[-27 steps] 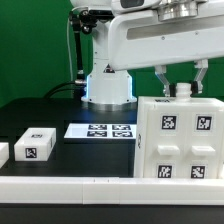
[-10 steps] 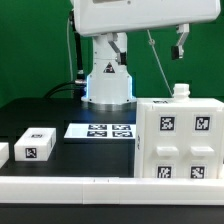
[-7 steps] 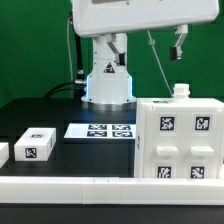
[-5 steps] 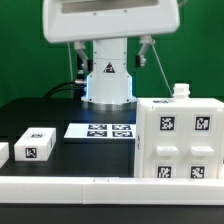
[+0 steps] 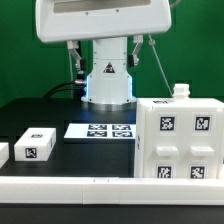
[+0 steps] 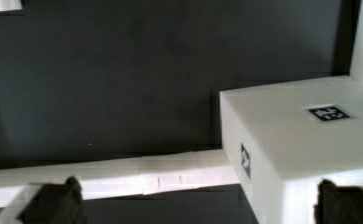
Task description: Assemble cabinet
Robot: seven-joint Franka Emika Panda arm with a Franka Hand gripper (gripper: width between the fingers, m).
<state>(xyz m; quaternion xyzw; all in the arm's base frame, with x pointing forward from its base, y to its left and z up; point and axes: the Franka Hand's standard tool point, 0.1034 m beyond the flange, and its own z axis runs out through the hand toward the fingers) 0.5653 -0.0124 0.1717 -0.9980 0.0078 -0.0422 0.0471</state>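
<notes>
The cabinet (image 5: 180,140) is a large white box with black-and-white tags, standing at the exterior view's right with a small white peg (image 5: 180,92) on its top. In the wrist view it (image 6: 293,150) shows a tagged top face. My gripper (image 5: 103,55) hangs high above the table, to the exterior view's left of the cabinet and apart from it. In the wrist view the gripper (image 6: 199,190) is open and empty, with dark fingers (image 6: 53,205) spread wide. One finger overlaps the cabinet's side in the picture.
A small white tagged block (image 5: 36,145) lies at the exterior view's left, with another (image 5: 3,152) at the frame edge. The marker board (image 5: 100,130) lies before the robot base (image 5: 108,85). A white rail (image 5: 70,185) runs along the front.
The arm has risen from just above the cabinet's top and swung toward the exterior view's left. The gripper holds nothing and the cabinet has not moved.
</notes>
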